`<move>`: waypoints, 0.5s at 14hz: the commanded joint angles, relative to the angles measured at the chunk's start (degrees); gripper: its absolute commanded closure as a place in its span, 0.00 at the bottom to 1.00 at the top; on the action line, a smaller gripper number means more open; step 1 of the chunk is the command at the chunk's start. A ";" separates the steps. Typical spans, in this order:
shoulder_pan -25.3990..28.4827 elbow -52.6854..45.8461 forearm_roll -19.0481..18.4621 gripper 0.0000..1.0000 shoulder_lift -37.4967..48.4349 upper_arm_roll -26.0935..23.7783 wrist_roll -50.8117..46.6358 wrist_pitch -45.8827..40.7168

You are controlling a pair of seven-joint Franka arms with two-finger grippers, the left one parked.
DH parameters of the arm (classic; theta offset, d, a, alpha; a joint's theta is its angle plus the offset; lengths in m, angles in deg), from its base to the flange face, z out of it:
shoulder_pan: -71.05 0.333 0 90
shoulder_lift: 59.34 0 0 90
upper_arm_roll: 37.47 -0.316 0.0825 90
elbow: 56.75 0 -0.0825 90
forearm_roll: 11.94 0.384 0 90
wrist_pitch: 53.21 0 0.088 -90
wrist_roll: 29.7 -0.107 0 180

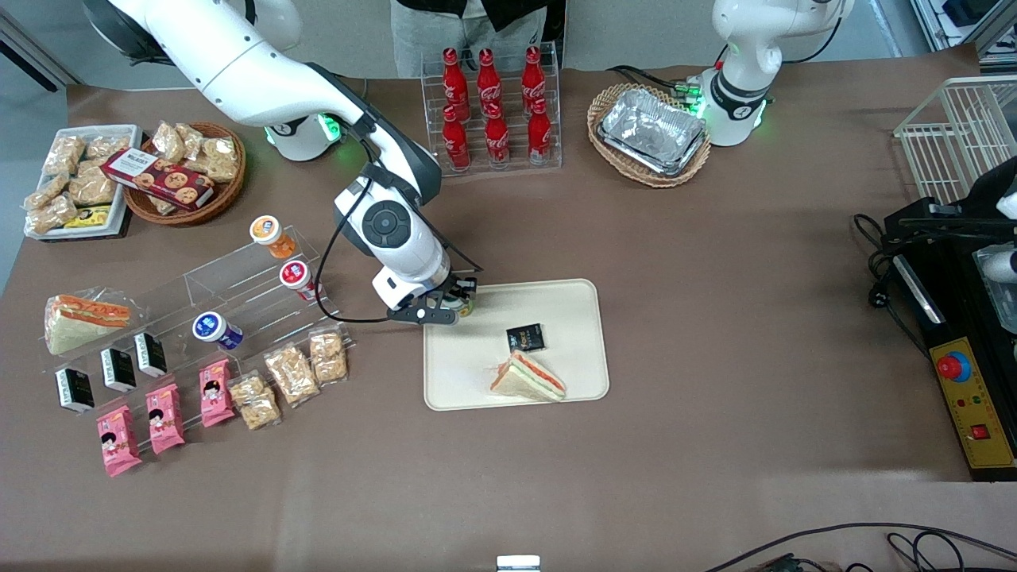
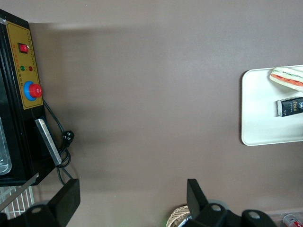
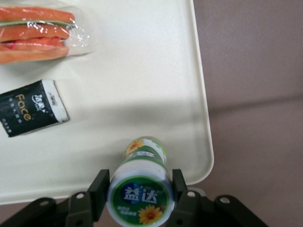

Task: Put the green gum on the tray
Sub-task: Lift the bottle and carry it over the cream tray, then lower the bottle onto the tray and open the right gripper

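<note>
My right gripper point(image 1: 456, 307) is shut on the green gum point(image 1: 461, 304), a small canister with a white-rimmed green lid and a sunflower label. In the right wrist view the fingers point(image 3: 100, 189) press both sides of the gum's lid point(image 3: 139, 196). The gum stands upright over a corner of the cream-white tray point(image 1: 477, 373), the corner farthest from the front camera at the working arm's end. Its base point(image 3: 146, 147) is inside the tray's rim point(image 3: 203, 118). I cannot tell whether it rests on the tray. The tray also shows in the left wrist view point(image 2: 260, 118).
A wrapped sandwich point(image 1: 528, 377) and a black packet point(image 1: 525, 338) lie on the tray, nearer the front camera than the gum. Beside the gripper, toward the working arm's end, a clear rack holds orange-lidded point(image 1: 270, 234), red-lidded point(image 1: 297, 276) and blue-lidded point(image 1: 213, 328) canisters. Cola bottles point(image 1: 493, 107) stand farther back.
</note>
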 commanded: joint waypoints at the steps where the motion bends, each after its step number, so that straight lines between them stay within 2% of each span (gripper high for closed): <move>1: -0.19 -2.41 -2.61 0.12 -2.24 0.04 -2.16 0.13; 7: -1.94 -2.41 -2.69 0.02 -0.93 -0.05 -1.81 -0.74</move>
